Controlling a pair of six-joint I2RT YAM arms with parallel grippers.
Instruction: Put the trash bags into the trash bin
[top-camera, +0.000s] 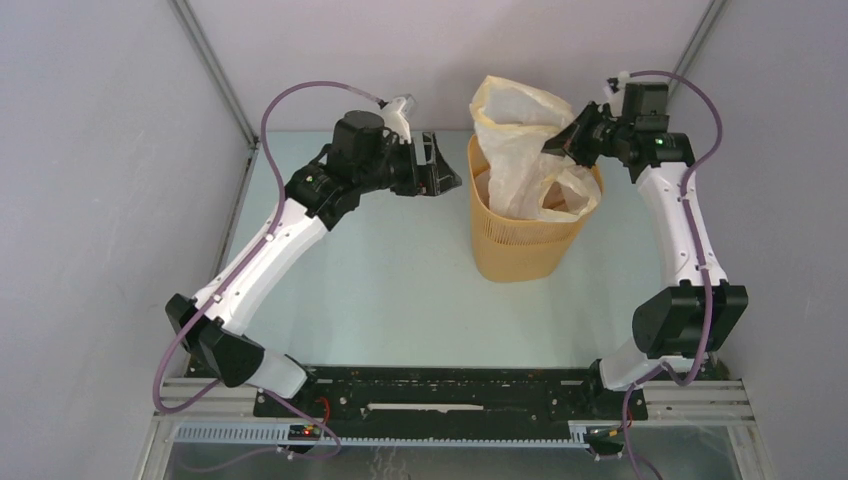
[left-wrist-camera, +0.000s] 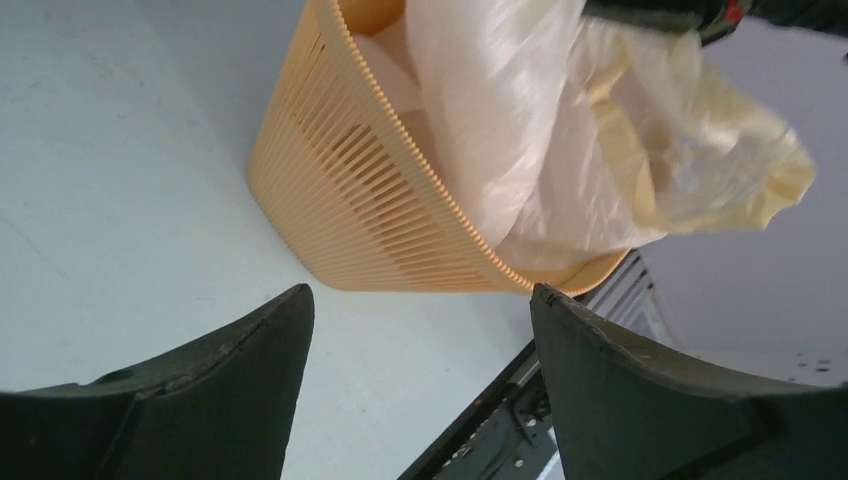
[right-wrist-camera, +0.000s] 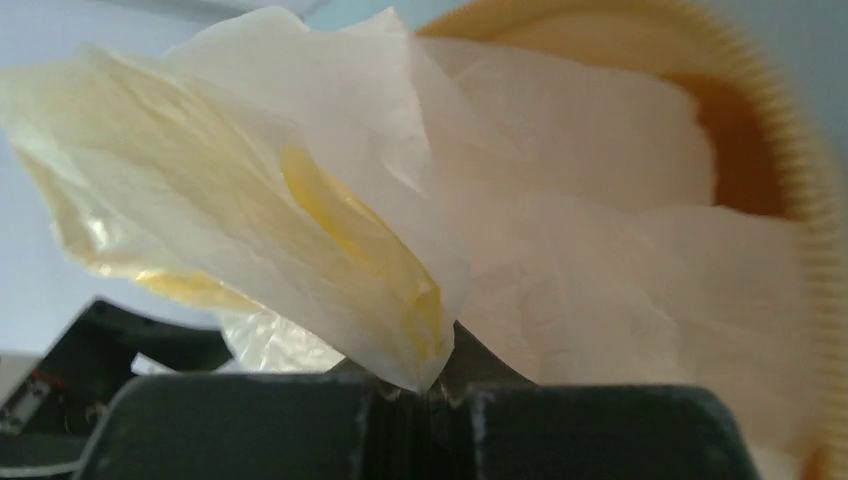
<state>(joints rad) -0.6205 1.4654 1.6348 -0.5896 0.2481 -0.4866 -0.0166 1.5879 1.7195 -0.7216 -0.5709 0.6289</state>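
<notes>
The yellow-orange trash bin (top-camera: 520, 245) stands upright on the table, right of centre. The whitish trash bag (top-camera: 520, 130) with a pale yellow rim sits partly inside it and billows above the rim. My right gripper (top-camera: 556, 143) is shut on a fold of the bag just above the bin's right rim; in the right wrist view the bag (right-wrist-camera: 330, 230) is pinched between the closed jaws (right-wrist-camera: 437, 385). My left gripper (top-camera: 445, 172) is open and empty, hovering left of the bin; in its wrist view the bin (left-wrist-camera: 370, 200) and the bag (left-wrist-camera: 600, 130) lie beyond the fingers (left-wrist-camera: 420, 330).
The pale table (top-camera: 380, 270) runs from the arm bases to the back wall. Grey walls and a metal frame post (top-camera: 215, 70) close in the sides and back. A black mounting rail (top-camera: 450, 390) lies along the near edge.
</notes>
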